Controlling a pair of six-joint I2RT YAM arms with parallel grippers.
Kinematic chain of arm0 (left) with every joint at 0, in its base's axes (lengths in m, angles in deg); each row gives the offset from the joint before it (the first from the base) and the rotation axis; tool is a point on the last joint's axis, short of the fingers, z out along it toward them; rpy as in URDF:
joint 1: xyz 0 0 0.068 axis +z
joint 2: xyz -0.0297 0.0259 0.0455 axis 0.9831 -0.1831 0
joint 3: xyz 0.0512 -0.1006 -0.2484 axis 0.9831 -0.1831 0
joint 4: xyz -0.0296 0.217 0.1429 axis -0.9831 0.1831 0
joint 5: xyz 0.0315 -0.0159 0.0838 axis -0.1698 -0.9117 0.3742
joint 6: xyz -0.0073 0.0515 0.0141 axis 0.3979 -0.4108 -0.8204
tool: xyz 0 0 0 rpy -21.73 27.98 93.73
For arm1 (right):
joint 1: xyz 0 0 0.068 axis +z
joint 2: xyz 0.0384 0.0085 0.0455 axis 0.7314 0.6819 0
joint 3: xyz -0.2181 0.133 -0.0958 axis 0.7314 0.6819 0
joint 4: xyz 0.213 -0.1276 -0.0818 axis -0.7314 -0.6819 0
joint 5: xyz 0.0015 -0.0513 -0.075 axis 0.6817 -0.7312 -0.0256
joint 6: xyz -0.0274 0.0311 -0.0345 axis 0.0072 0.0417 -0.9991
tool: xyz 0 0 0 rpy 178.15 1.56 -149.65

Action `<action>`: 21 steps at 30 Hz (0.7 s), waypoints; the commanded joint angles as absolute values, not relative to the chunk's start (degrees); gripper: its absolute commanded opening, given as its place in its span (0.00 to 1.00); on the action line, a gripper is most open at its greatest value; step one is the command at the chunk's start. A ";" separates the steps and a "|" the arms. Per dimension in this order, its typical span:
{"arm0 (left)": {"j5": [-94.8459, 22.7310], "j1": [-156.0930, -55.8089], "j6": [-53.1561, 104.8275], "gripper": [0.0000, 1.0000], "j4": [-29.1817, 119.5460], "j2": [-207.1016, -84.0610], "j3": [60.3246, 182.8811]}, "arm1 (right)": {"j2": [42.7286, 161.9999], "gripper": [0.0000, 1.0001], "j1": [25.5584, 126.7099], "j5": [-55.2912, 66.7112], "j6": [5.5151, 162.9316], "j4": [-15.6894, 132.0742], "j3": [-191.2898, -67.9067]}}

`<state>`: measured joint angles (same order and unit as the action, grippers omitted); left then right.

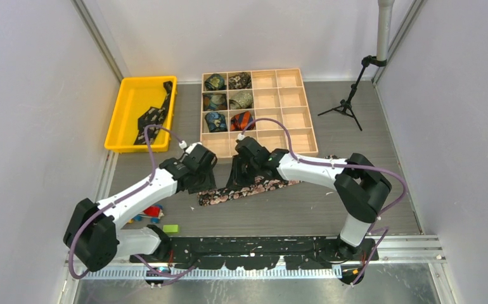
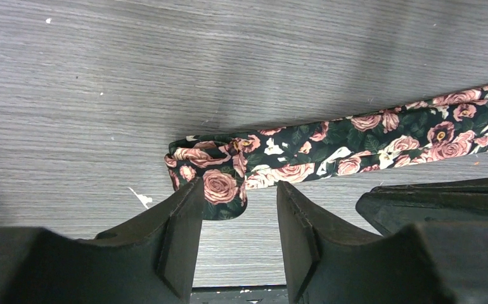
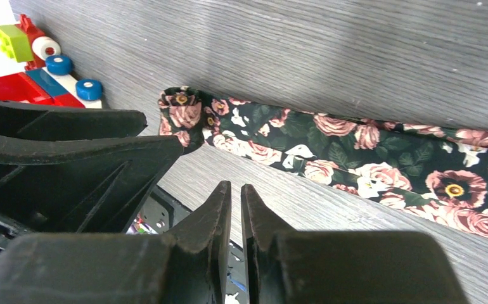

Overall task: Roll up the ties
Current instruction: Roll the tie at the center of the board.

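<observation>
The bench [image 1: 330, 206] carries the floral tie [image 1: 254, 188], laid flat in front of both arms. Its long axis runs crosswise to both sets of fingers. Only the end on the left arm's side is turned over into a small coiled end [image 2: 206, 177]; the rest lies unrolled.

The left fingers [image 2: 184, 212] stand about half open and hold nothing. The coiled end lies just ahead of their tips, partly over the gap and nearer the left-hand finger. Whether it touches that finger cannot be told.

The right fingers [image 3: 222, 202] are almost closed, with only a slit between them, and are empty. The flat strip lies just ahead of their tips, with the coil ahead and to the left.

Judgement: the left fingers are nearer the coil, and rolling proceeds along the long axis.
</observation>
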<state>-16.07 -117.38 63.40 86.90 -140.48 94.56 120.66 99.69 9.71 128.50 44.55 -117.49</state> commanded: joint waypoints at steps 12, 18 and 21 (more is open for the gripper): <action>-7.81 -114.25 59.81 0.52 94.42 -120.43 91.50 | 125.34 0.22 103.80 10.32 126.81 41.05 -131.22; -6.19 -113.17 61.28 0.53 95.99 -114.09 88.09 | 131.18 0.21 105.52 11.32 126.91 39.54 -138.33; -5.02 -113.10 61.81 0.53 97.07 -111.95 87.73 | 133.79 0.20 106.24 12.08 127.36 39.42 -140.33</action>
<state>-8.31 -113.47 60.63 95.25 -114.75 87.93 131.39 105.22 10.49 127.67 40.35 -136.49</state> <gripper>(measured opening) 0.529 0.210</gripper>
